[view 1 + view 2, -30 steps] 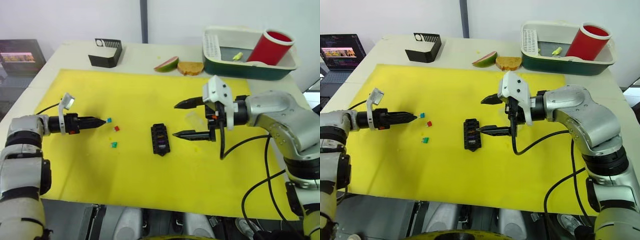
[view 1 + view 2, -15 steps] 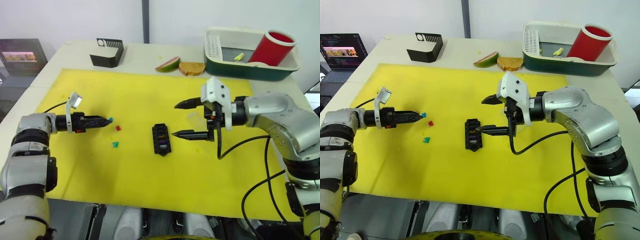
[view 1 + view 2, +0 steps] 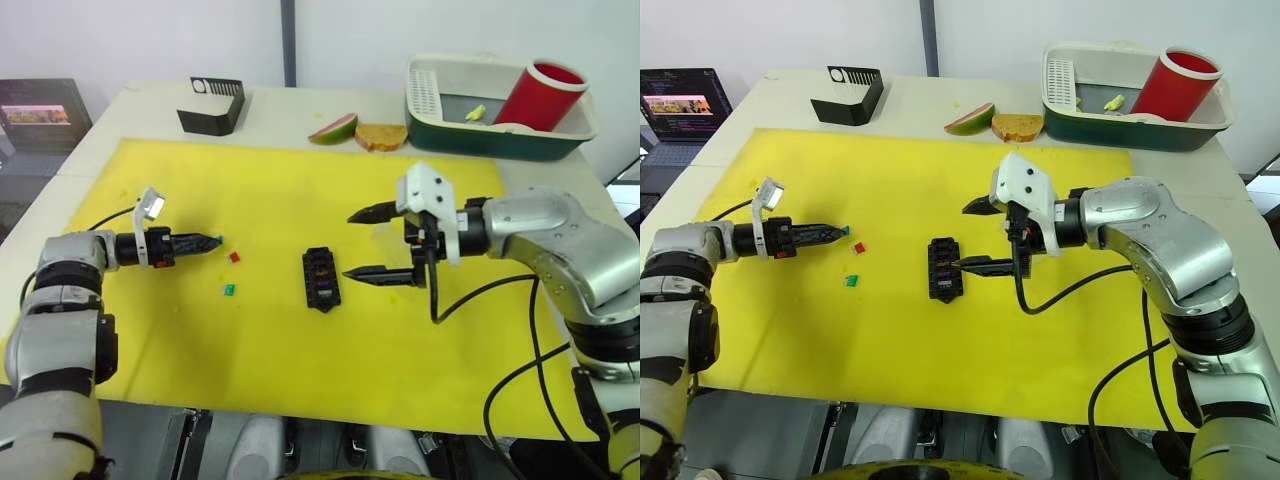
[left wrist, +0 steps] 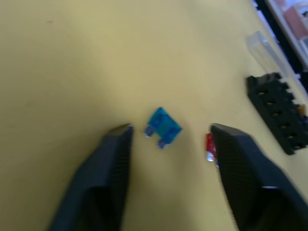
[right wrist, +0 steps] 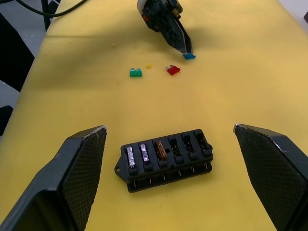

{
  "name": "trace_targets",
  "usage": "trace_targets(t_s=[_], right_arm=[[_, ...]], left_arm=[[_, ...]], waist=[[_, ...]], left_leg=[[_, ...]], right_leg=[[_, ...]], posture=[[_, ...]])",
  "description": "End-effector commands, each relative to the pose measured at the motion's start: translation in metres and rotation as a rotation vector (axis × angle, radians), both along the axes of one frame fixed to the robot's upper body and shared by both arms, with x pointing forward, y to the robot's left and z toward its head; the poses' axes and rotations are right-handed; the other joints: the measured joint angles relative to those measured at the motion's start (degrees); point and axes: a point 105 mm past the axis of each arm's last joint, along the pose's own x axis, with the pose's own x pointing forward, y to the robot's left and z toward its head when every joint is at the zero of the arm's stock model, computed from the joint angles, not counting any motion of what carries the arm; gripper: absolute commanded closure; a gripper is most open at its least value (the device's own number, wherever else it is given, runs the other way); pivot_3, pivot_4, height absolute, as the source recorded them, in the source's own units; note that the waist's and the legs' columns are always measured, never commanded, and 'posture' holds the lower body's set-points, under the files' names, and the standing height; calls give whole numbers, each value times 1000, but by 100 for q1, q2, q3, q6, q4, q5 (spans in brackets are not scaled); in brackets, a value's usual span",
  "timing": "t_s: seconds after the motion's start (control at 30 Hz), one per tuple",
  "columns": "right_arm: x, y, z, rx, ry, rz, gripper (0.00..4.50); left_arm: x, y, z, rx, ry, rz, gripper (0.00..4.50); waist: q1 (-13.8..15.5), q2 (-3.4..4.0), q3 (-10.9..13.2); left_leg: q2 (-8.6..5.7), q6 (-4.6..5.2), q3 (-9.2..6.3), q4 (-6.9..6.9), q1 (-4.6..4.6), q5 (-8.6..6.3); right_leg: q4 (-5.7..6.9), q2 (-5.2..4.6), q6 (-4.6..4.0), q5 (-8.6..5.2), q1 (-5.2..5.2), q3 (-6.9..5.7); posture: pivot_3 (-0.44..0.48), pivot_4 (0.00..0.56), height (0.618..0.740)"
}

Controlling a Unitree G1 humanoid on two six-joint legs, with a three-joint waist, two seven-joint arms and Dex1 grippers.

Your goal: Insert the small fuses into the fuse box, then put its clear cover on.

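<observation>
The black fuse box (image 3: 320,279) lies mid-mat with three fuses seated at one end (image 5: 144,155). My right gripper (image 3: 348,244) hangs wide open just right of the box, its fingers straddling it in the right wrist view. The clear cover (image 3: 387,236) lies on the mat behind those fingers. My left gripper (image 4: 168,129) is low over the mat, open, one finger on each side of the blue fuse (image 4: 162,126) without touching it. A red fuse (image 3: 234,256) and a green fuse (image 3: 229,290) lie loose between the left gripper and the box.
The yellow mat (image 3: 300,180) covers the table. At the back stand a black slotted holder (image 3: 212,104), a fruit slice (image 3: 333,128), bread (image 3: 381,136) and a green tub (image 3: 480,135) holding a red cup (image 3: 540,93). A laptop (image 3: 680,103) sits far left.
My left gripper's fingers have narrowed from wide open to closely flanking the blue fuse. The right gripper has barely moved, still wide open.
</observation>
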Motion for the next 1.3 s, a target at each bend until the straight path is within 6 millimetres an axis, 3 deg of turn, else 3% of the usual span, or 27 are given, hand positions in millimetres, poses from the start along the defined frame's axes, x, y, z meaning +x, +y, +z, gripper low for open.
trace_targets(t_s=[0.03, 0.3, 0.6, 1.07, 1.17, 1.3], right_arm=[[-4, 3, 7, -5, -53, 19, 0], [-5, 3, 5, -5, -52, 23, 0], [-4, 4, 4, -8, -51, 21, 0], [-3, 2, 0, -23, -49, -1, 0], [-4, 2, -1, -25, -49, 0, 0], [-4, 3, -2, -26, -48, 2, 0]], left_arm=[[-4, 5, -8, 6, 25, 14, 3118], [-5, 6, -9, 6, 26, 17, 3118], [5, -5, 7, -68, -8, 27, 3118], [9, -13, 5, -105, 3, 41, 3118], [9, -10, 4, -101, 4, 52, 4453], [7, -7, 3, -103, 5, 57, 4453]], waist=[[1, 0, 0], [-8, 0, 0], [7, 0, 0], [14, -1, -1], [5, -1, -1], [0, -1, -1]], left_leg=[[0, 0, 1, 0, 0, 0], [1, 0, 1, 0, 1, 0], [1, 0, 1, 0, 0, 0], [0, 0, 1, 1, 0, 0], [0, 0, 1, 1, 0, 0], [1, -1, 1, 1, 0, 0]], right_leg=[[0, 0, 0, 0, 0, 0], [0, 1, 0, 0, 0, 0], [0, 1, 0, 0, 0, 0], [0, 0, 1, 0, 1, 0], [0, 1, 1, 0, 1, 0], [0, 2, 1, 0, 0, 0]], posture=[[0, 150, 740], [0, 150, 740], [0, 150, 740], [0, 150, 740], [0, 150, 740], [0, 150, 740]])
